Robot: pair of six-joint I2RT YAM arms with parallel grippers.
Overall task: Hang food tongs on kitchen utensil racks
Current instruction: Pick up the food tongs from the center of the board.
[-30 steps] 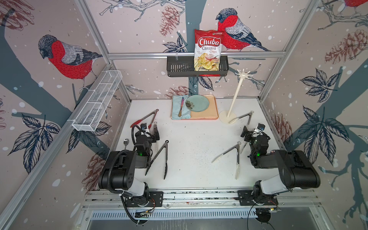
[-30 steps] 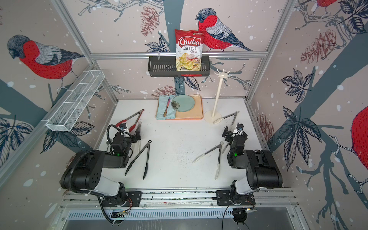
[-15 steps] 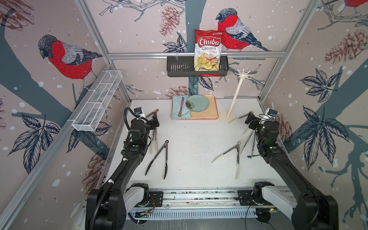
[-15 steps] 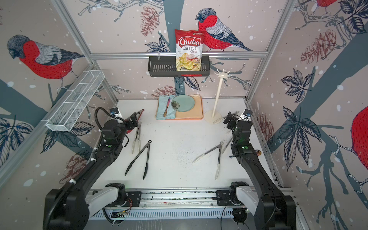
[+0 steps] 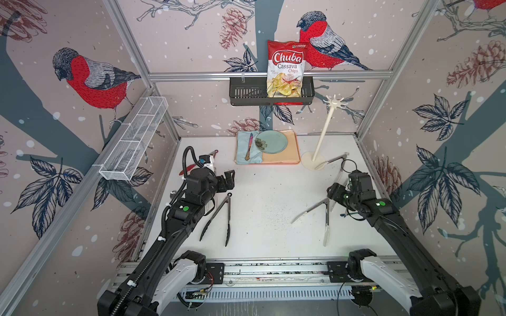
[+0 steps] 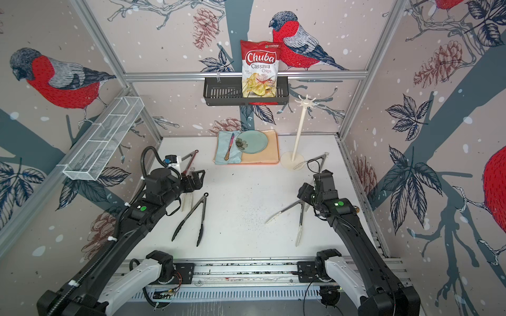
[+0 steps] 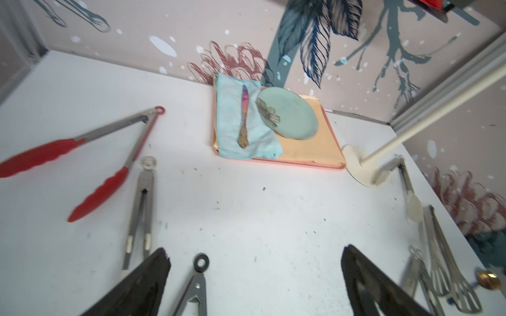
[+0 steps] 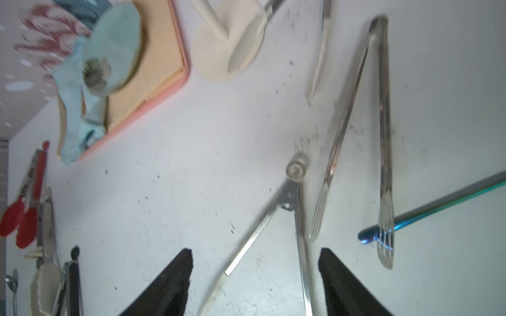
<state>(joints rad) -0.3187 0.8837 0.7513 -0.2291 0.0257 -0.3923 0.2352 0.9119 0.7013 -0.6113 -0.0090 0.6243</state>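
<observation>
In the black basket (image 5: 246, 94), a "Chuba Cassava Chips" bag (image 5: 286, 71); left tool (image 7: 254, 251), right tool (image 8: 256, 252) apart.

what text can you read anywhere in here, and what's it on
"Chuba": brand on the red chip bag standing in the black basket, readable in both top views.
"Cassava": same bag, just under the brand.
"Chips": same bag, under that, in pink.
Small print along the bag's top edge and beside the pictured chips: too small to read.
Nothing else carries readable text.
</observation>
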